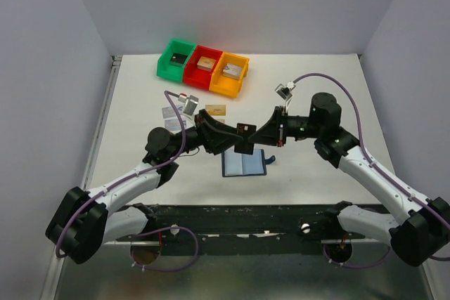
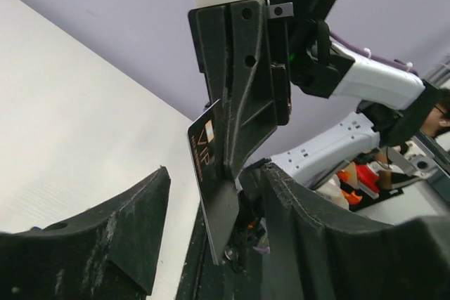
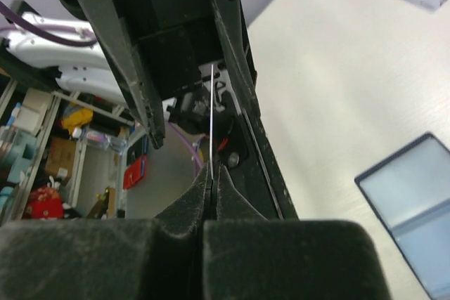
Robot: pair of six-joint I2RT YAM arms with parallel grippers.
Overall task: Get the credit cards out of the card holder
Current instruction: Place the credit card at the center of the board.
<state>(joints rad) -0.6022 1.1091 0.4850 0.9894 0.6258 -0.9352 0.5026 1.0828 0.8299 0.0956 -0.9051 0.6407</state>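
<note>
The dark navy card holder [image 1: 244, 164] lies open on the white table, and its corner shows in the right wrist view [image 3: 415, 201]. Just above it the two grippers meet. My right gripper [image 3: 211, 170] is shut on a black credit card [image 2: 205, 163] marked VIP, seen edge-on as a thin line [image 3: 211, 117]. My left gripper [image 2: 214, 237] is open, with one finger [image 2: 112, 244] on each side of the card and a gap on both sides. From above, the black card [image 1: 245, 130] sits between the left gripper [image 1: 238, 140] and the right gripper [image 1: 254, 133].
Several credit cards lie on the table behind the left arm: a silver one [image 1: 171, 112], another [image 1: 191, 106] and a tan one [image 1: 216, 110]. Green [image 1: 176, 59], red [image 1: 204, 67] and orange [image 1: 230, 74] bins stand at the back, each with a small block inside.
</note>
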